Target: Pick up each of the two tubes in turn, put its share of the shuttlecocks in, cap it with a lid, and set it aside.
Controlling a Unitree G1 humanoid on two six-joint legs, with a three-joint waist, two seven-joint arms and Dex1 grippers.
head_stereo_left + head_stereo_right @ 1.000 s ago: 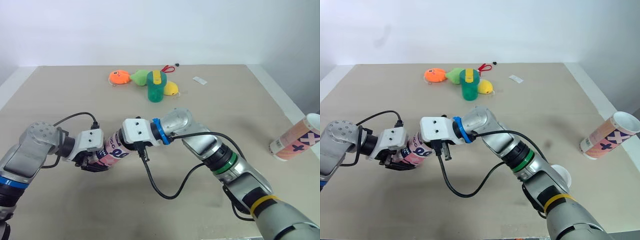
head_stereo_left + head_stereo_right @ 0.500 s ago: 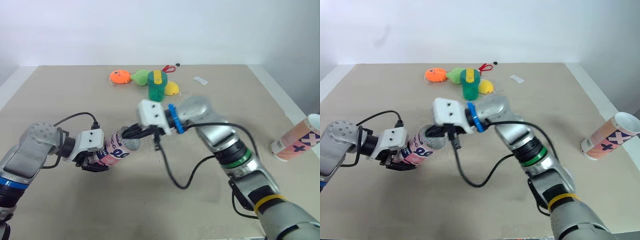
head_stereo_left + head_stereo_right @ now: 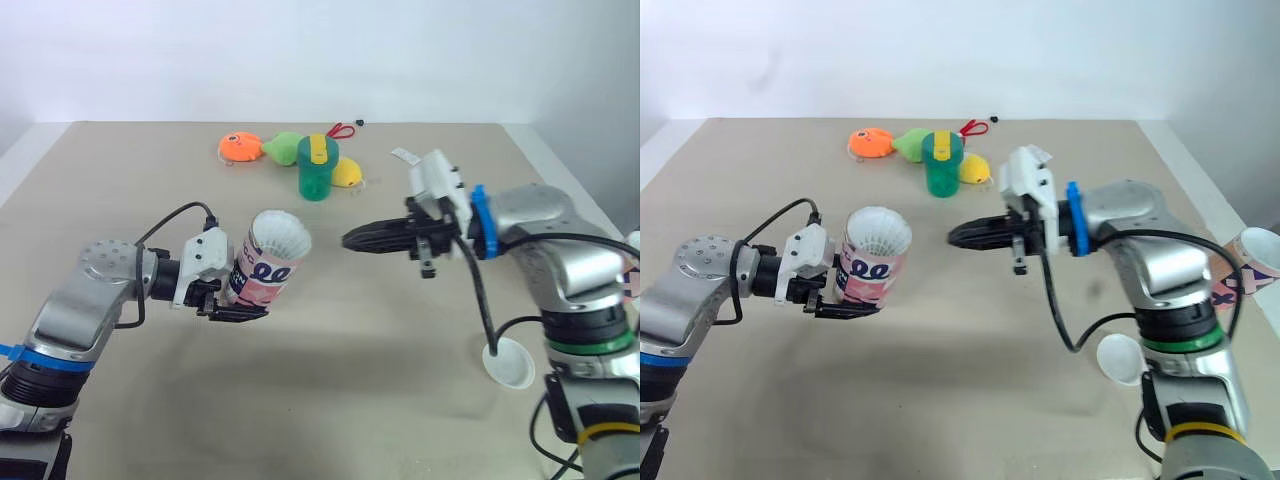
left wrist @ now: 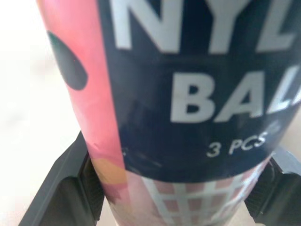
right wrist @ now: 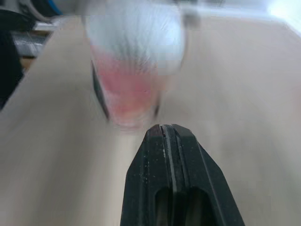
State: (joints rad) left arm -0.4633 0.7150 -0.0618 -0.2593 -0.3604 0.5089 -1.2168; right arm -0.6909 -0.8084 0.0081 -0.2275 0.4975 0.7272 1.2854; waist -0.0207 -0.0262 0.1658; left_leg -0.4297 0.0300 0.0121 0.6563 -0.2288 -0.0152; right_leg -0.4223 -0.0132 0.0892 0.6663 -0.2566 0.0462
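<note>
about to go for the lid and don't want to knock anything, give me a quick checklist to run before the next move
1. Pink and navy cardboard tube held firmly: ok, the left gripper has a finger pressed on each side of it.
2. Tube mouth facing up: ok, tilted slightly.
3. Shuttlecocks loaded: ok, a white feathered shuttlecock skirt shows at the mouth.
4. Skirt low enough for a lid to seat: cannot tell.
5. Right gripper free: ok, fingers shut on nothing, apart from the tube.
6. White round plastic lid ready to pick: ok, it lies alone on the beige table beside the right arm.
</note>
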